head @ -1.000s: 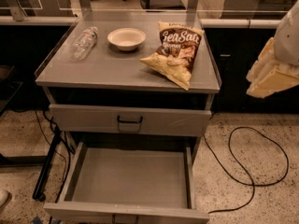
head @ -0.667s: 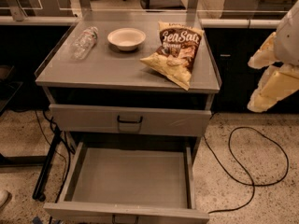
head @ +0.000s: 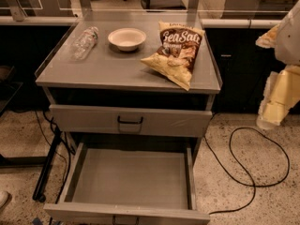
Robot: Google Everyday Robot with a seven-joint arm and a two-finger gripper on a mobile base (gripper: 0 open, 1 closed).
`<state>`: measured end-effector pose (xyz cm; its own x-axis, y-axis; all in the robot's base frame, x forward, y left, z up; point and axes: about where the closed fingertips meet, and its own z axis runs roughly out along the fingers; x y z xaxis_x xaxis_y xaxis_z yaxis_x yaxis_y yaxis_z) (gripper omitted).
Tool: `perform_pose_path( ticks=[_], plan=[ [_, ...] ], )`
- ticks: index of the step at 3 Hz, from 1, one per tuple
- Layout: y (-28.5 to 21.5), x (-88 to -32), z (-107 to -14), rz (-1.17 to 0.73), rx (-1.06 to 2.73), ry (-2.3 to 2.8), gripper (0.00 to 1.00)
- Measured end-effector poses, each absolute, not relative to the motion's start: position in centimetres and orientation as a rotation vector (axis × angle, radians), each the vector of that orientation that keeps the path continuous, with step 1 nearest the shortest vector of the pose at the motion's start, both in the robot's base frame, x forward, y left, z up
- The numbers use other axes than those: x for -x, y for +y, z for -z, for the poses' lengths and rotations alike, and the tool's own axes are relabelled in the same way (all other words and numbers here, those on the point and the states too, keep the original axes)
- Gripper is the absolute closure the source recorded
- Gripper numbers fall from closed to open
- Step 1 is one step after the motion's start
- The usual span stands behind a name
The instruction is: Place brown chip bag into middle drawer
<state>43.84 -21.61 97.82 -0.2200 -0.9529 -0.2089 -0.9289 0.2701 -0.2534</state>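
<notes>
The brown chip bag (head: pixel 177 52) lies flat on the right half of the grey cabinet top (head: pixel 93 69), its "Sea Salt" lettering facing up. The middle drawer (head: pixel 131 179) is pulled out wide below, and its bare grey floor holds nothing. My gripper (head: pixel 271 108) hangs at the far right edge of the view, beside the cabinet and above the level of its top. It is well to the right of the bag and holds nothing that I can see.
A white bowl (head: pixel 127 38) and a clear plastic bottle (head: pixel 85 42) lie on the cabinet top left of the bag. The drawer above, with a black loop handle (head: pixel 130 121), is closed. A black cable (head: pixel 243 172) loops on the floor to the right.
My gripper has opened wider at the right edge of the view. The bag, bowl, bottle and drawers have not moved.
</notes>
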Motion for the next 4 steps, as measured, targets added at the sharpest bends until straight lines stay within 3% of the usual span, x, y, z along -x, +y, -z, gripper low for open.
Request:
perform_pose_path(
  ticks=[1, 2, 4],
  plan=[
    [-20.4, -46.0, -97.2, 0.103, 1.712, 2.223, 0.0],
    [-16.5, -52.9, -96.1, 0.112, 1.754, 2.171, 0.0],
    [-15.2, -54.5, -96.0, 0.075, 1.721, 2.16, 0.0]
  ],
)
